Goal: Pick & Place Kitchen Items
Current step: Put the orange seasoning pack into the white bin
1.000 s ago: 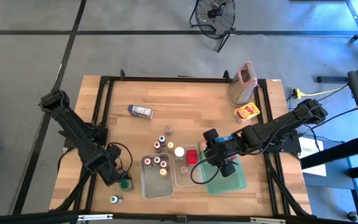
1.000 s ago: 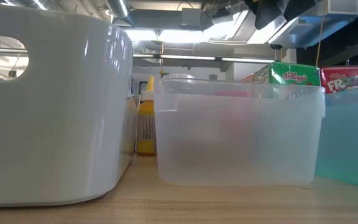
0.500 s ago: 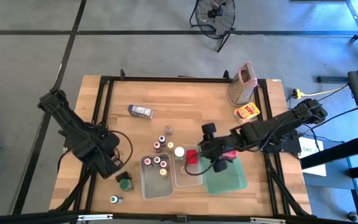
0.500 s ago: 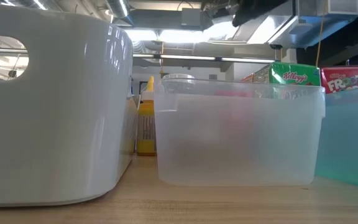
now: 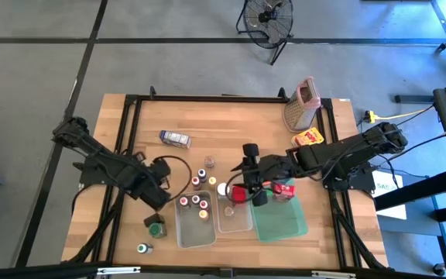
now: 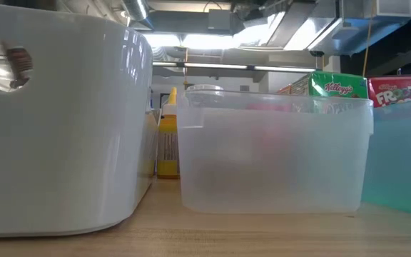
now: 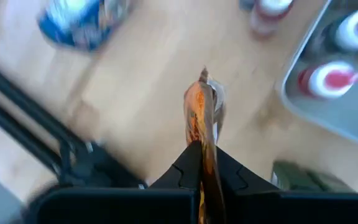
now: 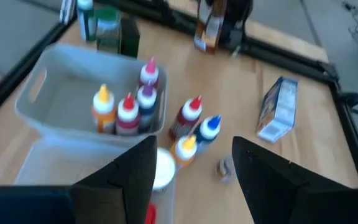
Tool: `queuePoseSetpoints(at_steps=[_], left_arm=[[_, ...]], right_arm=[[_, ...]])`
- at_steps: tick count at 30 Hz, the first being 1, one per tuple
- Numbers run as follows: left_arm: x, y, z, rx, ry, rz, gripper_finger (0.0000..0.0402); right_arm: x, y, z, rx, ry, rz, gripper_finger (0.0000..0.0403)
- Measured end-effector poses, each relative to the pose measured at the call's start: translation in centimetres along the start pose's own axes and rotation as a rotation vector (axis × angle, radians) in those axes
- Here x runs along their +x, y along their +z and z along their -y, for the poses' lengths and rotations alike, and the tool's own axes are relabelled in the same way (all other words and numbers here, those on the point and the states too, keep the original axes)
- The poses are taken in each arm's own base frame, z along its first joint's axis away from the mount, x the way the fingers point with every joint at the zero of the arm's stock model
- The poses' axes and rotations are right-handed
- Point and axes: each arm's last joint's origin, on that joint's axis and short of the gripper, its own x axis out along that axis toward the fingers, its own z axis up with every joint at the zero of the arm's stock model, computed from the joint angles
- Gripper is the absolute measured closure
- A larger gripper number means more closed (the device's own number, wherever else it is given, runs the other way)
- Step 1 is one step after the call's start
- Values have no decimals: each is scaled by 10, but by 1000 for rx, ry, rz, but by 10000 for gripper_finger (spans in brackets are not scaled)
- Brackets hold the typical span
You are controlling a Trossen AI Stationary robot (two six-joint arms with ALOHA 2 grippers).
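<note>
Orange flat packet point(image 7: 202, 118) looks thin, light and floppy, so pinching its edge is the safe bet. That's where the left gripper point(image 7: 202, 163) has it clamped, above the wooden table point(image 5: 231, 128) beside the grey tub point(image 5: 184, 231). Right gripper point(image 8: 191, 165) hangs with fingers apart over the little bottles, holding nothing as far as I can tell.

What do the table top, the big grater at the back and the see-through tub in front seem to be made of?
Table top: looks like pale wood, with plank seams and grain, matt. Grater: seemingly metal, grey and perforated, with a pink top that is probably plastic. Tub: frosted translucent plastic, by the look of it; red and green packaging shows dimly behind it.
</note>
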Motion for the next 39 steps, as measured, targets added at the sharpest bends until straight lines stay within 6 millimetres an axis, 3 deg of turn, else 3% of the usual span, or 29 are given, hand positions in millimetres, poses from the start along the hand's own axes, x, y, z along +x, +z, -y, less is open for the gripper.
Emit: queuePoseSetpoints(at_steps=[9, 20, 29, 39], left_arm=[[-38, 33, 25, 215, 29, 322, 400], [-20, 68, 77, 474, 32, 526, 400], [-19, 85, 80, 422, 59, 626, 400], [-19, 90, 79, 413, 57, 640, 400]], right_arm=[[2, 13, 14, 15, 58, 164, 192], [3, 19, 23, -60, 13, 235, 192], [18, 18, 21, -65, 9, 237, 192], [33, 15, 22, -104, -8, 241, 192]])
